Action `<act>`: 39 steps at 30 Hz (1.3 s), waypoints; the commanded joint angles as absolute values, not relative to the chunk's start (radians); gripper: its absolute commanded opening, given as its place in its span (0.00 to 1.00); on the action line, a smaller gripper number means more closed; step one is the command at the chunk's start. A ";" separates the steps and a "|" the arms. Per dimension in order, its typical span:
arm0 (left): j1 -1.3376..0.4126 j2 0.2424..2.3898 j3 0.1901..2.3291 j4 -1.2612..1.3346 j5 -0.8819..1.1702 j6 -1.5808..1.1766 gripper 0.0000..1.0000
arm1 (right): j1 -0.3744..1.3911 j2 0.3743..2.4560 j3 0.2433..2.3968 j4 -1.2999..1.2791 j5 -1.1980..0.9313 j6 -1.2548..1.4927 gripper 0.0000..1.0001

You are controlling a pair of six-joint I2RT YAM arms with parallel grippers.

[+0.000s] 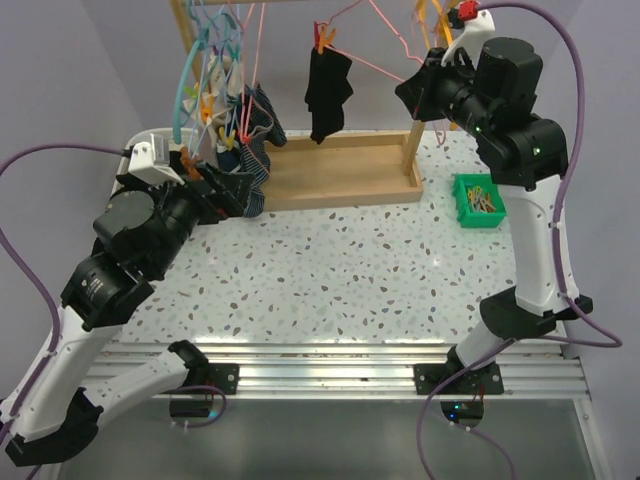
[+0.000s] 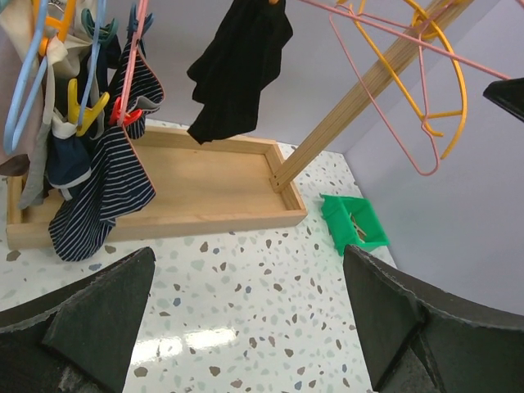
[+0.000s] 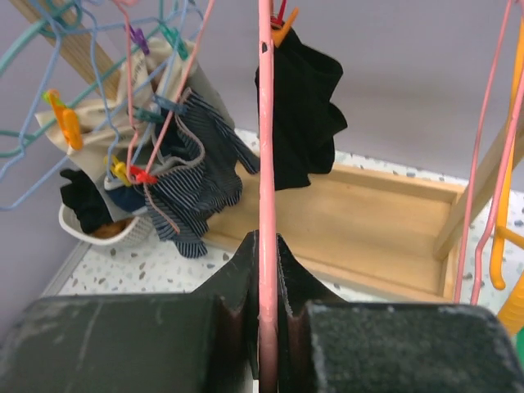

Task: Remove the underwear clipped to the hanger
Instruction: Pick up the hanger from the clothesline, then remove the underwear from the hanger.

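Note:
One black underwear (image 1: 328,90) hangs limp from a pink hanger (image 1: 375,62), held by an orange clip (image 1: 322,40), above the wooden tray (image 1: 340,180). My right gripper (image 1: 415,88) is shut on the pink hanger's wire (image 3: 265,155), right of the garment (image 3: 299,123); the jaws (image 3: 266,254) pinch the wire. My left gripper (image 1: 225,190) is open and empty, high over the table by the striped garments. In the left wrist view the underwear (image 2: 237,70) hangs ahead and above, beyond my gripper (image 2: 250,319).
Dark blue striped garments (image 1: 255,150) hang on coloured hangers (image 1: 205,60) at the rack's left end. A white basket (image 3: 106,233) holds a black cloth (image 3: 80,196). A green bin (image 1: 478,202) stands right of the tray. The rack's wooden post (image 2: 360,98) rises at the tray's right end.

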State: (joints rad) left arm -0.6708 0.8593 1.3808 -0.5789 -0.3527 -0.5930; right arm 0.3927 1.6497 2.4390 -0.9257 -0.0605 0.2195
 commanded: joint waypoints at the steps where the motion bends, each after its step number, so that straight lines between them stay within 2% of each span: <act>1: -0.676 0.873 1.376 -0.557 -0.364 -0.612 1.00 | 0.397 1.557 2.357 -0.744 -0.067 0.239 0.00; 3: -0.676 0.874 1.376 -0.555 -0.364 -0.612 1.00 | 0.397 1.529 2.313 -0.700 -0.080 0.250 0.00; 8: -0.675 0.879 1.374 -0.545 -0.370 -0.607 1.00 | 0.396 1.506 2.342 -0.817 -0.139 0.247 0.00; 14: -0.675 0.897 1.356 -0.508 -0.342 -0.597 1.00 | 0.396 1.235 2.008 -0.743 -0.218 0.278 0.00; 24: -0.675 0.989 1.356 -0.471 -0.236 -0.551 1.00 | 0.396 1.031 1.820 -0.911 -0.363 0.258 0.00; 27: -0.675 0.997 1.316 -0.474 -0.223 -0.557 1.00 | 0.396 1.003 1.703 -0.986 -0.423 0.276 0.00; 33: -0.675 0.977 1.134 -0.428 -0.106 -0.624 1.00 | 0.396 0.891 1.404 -1.014 -0.379 0.336 0.00; 39: -0.678 1.006 0.956 -0.331 0.046 -0.681 1.00 | 0.396 0.873 1.319 -0.977 -0.385 0.400 0.00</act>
State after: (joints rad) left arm -0.6712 0.9985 0.9974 -0.4381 -0.0635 -0.6399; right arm 0.3935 0.9131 1.3041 -1.0370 -0.3580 0.3500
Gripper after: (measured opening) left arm 0.997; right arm 0.038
